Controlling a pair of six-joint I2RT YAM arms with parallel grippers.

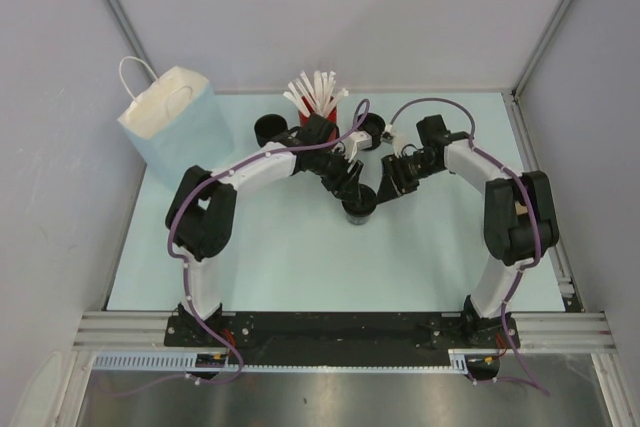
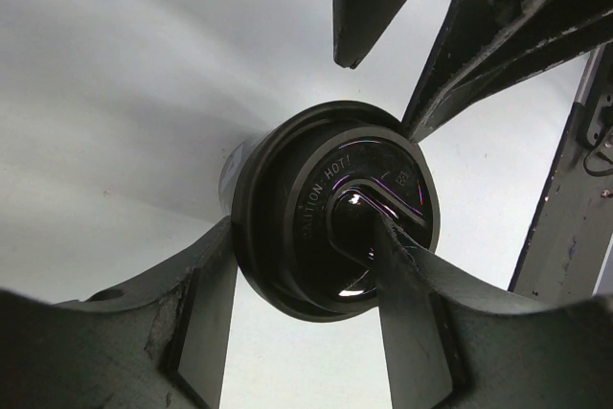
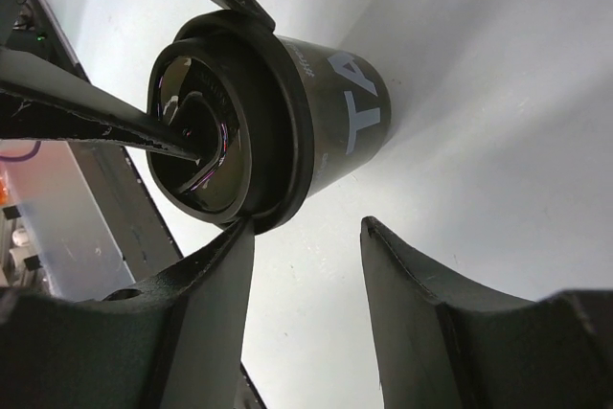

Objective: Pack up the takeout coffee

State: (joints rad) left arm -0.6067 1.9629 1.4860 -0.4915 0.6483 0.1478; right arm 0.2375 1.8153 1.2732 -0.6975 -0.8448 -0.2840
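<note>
Left wrist view shows your left gripper straddling one edge of the coffee, which stands mid-table at 4 o'clock from the bag, its grip impossible to tell, while the spread right gripper leans one finger on it, so a nudge could tip it.

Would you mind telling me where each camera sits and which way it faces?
Top external: above and behind the bases, looking down on the table; both arms show, meeting at the takeout coffee.
Left wrist: on the left arm, facing that cup's lid; the left gripper straddles the lid's rim.
Right wrist: on the right arm, facing the cup's side; the right gripper shows open, beside the cup.
Shared: each wrist view shows the cup and the other arm's fingers.
</note>
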